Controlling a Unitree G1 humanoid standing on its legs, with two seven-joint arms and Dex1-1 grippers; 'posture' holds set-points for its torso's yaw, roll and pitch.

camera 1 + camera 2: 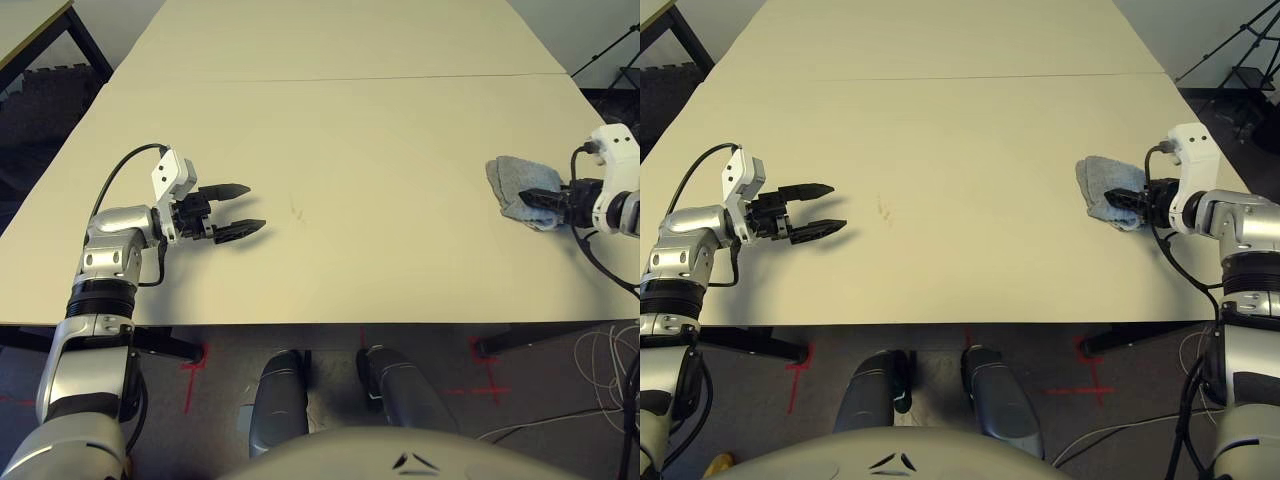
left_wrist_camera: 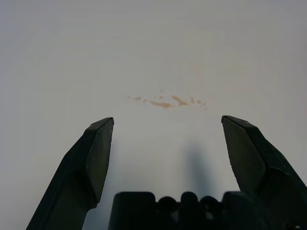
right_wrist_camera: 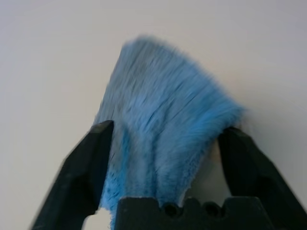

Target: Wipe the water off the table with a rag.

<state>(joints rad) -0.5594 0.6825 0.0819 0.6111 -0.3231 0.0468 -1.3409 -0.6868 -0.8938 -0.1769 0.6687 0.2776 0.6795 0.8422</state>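
The water (image 2: 165,102) is a few small amber-brown splotches on the pale cream table (image 1: 350,130), also faintly seen near the middle front as water (image 1: 297,210). My left gripper (image 1: 255,207) hovers just left of it, open and empty, its fingers (image 2: 98,143) pointing at the splotches. The light blue-grey rag (image 1: 515,180) lies near the table's right edge. My right gripper (image 1: 1120,197) is open with one finger on either side of the rag (image 3: 163,110), which sits between them against the palm.
A thin seam (image 1: 350,78) crosses the table at the back. Another table (image 1: 30,25) stands at the far left and a dark tripod (image 1: 612,50) at the far right. Cables (image 1: 610,350) lie on the floor under the right side.
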